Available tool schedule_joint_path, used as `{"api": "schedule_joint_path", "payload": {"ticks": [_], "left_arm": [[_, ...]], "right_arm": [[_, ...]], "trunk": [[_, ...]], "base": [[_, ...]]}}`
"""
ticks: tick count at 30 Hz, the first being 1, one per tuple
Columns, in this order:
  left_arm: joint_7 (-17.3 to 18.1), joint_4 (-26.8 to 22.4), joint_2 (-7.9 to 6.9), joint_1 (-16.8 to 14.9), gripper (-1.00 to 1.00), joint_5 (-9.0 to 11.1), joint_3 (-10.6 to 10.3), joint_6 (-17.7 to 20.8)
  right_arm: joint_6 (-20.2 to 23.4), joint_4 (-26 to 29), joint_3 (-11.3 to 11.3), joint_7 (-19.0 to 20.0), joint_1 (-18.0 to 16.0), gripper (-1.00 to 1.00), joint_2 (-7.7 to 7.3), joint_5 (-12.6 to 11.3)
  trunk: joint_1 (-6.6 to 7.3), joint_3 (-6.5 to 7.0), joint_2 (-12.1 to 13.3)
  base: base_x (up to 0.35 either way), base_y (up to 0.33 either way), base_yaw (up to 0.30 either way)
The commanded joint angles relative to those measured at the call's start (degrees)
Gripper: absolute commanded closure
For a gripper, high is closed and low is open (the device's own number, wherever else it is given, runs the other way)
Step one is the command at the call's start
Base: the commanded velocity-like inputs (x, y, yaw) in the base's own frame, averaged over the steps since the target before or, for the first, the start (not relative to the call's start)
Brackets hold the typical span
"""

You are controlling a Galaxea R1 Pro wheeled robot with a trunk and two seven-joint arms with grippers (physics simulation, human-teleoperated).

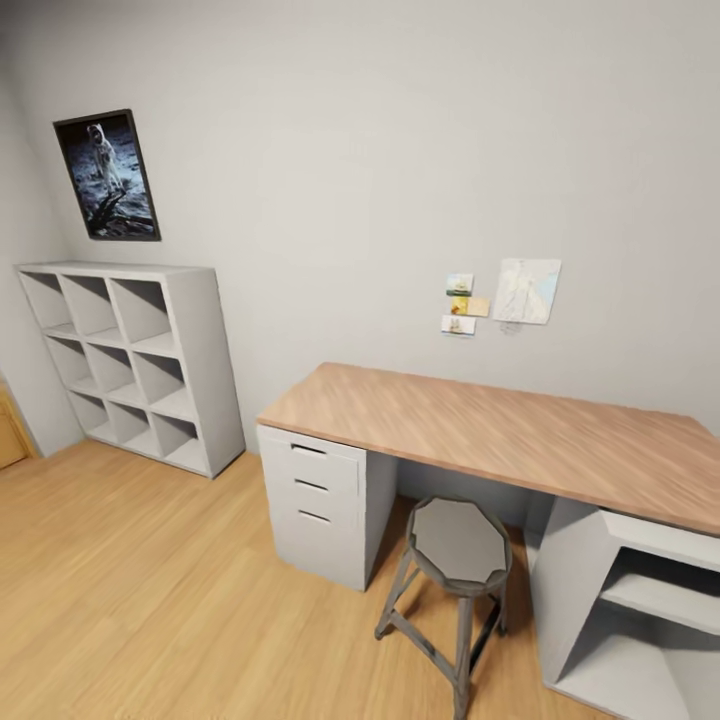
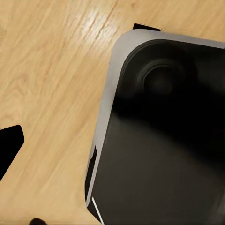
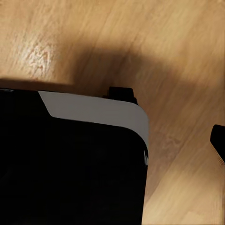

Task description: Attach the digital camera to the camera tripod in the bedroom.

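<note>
The digital camera and the camera tripod are out of view. The head view looks into the bedroom: grey walls, a light wood floor (image 1: 150, 590) and a wood-topped desk (image 1: 480, 430). In the left wrist view one black fingertip (image 2: 9, 147) hangs over the floor beside my dark, grey-rimmed base (image 2: 164, 140). The right wrist view has a black fingertip (image 3: 219, 140) at the picture's edge, with the base (image 3: 70, 164) beside it. Both grippers appear open, with only floor between the fingers.
A grey metal stool (image 1: 460, 545) stands in front of the desk, between a drawer unit (image 1: 315, 500) and open desk shelves (image 1: 640, 600). A grey cube shelf (image 1: 130, 360) stands against the wall at left under a framed astronaut poster (image 1: 107, 175). Papers (image 1: 505, 295) are pinned above the desk.
</note>
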State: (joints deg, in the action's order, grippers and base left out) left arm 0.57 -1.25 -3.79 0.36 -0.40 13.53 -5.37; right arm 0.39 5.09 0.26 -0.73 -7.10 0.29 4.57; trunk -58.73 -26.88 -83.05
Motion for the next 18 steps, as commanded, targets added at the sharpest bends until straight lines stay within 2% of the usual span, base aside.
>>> {"api": "schedule_joint_path", "payload": {"ticks": [1, 7, 9, 14, 15, 18], "left_arm": [[0.1, -0.1, 0.01, 0.0, -1.0, 0.0, 0.3, -0.1], [0.1, -0.4, 0.01, -0.1, -1.0, 0.0, 0.5, -0.3], [0.2, -1.7, 0.01, -0.3, -1.0, 0.1, 1.2, -0.2], [0.4, -8.5, 0.34, -0.7, -1.0, 2.9, 6.4, 0.4], [0.5, -12.1, 0.48, -0.8, -1.0, 4.5, 8.3, 1.1], [0.6, -17.7, 0.66, -1.2, -1.0, 7.3, 10.1, 4.2]], "right_arm": [[0.0, 0.0, 0.0, -0.1, 0.0, -1.0, 0.0, 0.5], [0.0, 0.3, 0.0, -0.1, -0.3, -1.0, 0.04, 0.5], [0.1, 0.9, 0.0, -0.1, -0.7, -1.0, 0.1, 0.5], [2.3, 5.1, 0.0, -0.1, -2.1, -1.0, 0.51, 0.7], [5.4, 8.1, 0.1, -0.2, -2.5, -1.0, 0.84, 1.1], [12.0, 14.0, 0.2, -0.2, -2.8, -1.0, 1.5, 2.5]], "trunk": [[0.0, -0.04, 0.0], [0.0, -0.04, 0.0], [0.0, -0.04, 0.0], [0.0, -0.04, 0.0], [0.0, -0.04, 0.0], [0.0, -0.04, 0.0]], "base": [[0.0, 0.0, 0.289], [0.0, 0.0, 0.289], [0.0, 0.0, 0.289], [0.0, 0.0, 0.289], [0.0, 0.0, 0.287], [0.0, 0.0, 0.282]]}}
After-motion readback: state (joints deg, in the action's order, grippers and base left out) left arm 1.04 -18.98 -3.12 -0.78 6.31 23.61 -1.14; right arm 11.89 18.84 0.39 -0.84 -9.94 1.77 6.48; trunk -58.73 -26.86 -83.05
